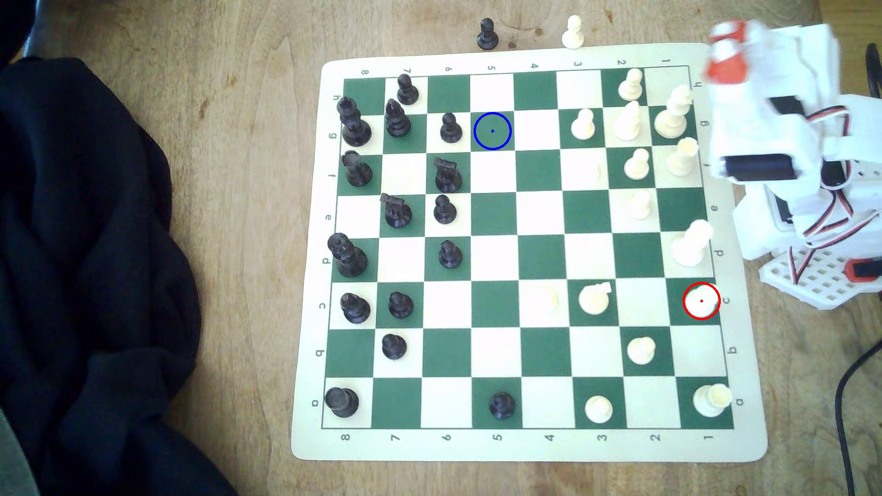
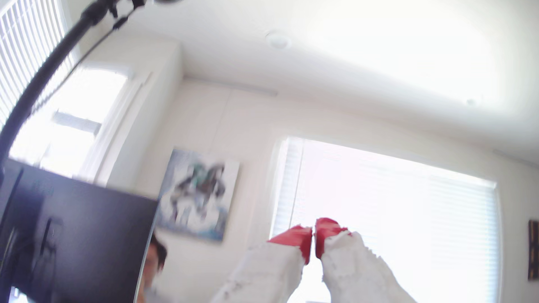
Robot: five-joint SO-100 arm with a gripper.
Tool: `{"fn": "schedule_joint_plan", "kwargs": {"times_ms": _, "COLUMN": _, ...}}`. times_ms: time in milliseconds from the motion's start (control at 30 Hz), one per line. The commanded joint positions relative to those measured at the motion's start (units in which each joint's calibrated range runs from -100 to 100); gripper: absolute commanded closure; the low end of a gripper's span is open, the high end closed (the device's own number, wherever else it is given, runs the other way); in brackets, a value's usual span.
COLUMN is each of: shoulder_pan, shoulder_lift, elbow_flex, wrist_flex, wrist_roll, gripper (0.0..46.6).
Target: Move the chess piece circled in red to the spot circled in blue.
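Observation:
The cream-white chess piece, a pale disc inside a red ring, stands on a green square near the board's edge at the exterior view's right. The blue-ringed green square lies bare in the far part of the board, beside a black pawn. My gripper with red fingertips is raised off the board's far right corner, blurred, well away from both. In the wrist view the gripper points up toward a window, its red fingertips pressed nearly together with nothing between them.
Black pieces crowd the board's side at the exterior view's left, cream pieces the right side. A cream knight stands two squares from the ringed piece. Two pawns sit off the board on the wooden table. Dark cloth covers the left. The arm's base stands right of the board.

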Motion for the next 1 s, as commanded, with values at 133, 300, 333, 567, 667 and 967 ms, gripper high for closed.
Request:
{"fn": "schedule_joint_plan", "kwargs": {"times_ms": 133, "shoulder_pan": -0.1, "shoulder_lift": 0.1, "elbow_flex": -13.1, "wrist_flex": 51.5, "wrist_roll": -2.2, "gripper": 46.4}}
{"fn": "schedule_joint_plan", "kwargs": {"times_ms": 300, "shoulder_pan": 1.4, "shoulder_lift": 0.1, "elbow_flex": -23.9, "wrist_flex": 78.0, "wrist_roll": -2.1, "gripper": 44.6}}
{"fn": "schedule_joint_plan", "kwargs": {"times_ms": 333, "shoulder_pan": 1.2, "shoulder_lift": 0.1, "elbow_flex": -25.2, "wrist_flex": 80.2, "wrist_roll": -2.1, "gripper": 43.6}}
{"fn": "schedule_joint_plan", "kwargs": {"times_ms": 567, "shoulder_pan": -9.4, "shoulder_lift": 3.3, "elbow_flex": -35.2, "wrist_flex": 106.2, "wrist_roll": -4.3, "gripper": 43.0}}
{"fn": "schedule_joint_plan", "kwargs": {"times_ms": 667, "shoulder_pan": -13.9, "shoulder_lift": 6.7, "elbow_flex": -37.7, "wrist_flex": 113.5, "wrist_roll": -5.4, "gripper": 42.0}}
{"fn": "schedule_joint_plan", "kwargs": {"times_ms": 967, "shoulder_pan": -23.2, "shoulder_lift": 14.2, "elbow_flex": -41.3, "wrist_flex": 124.7, "wrist_roll": -7.1, "gripper": 32.9}}
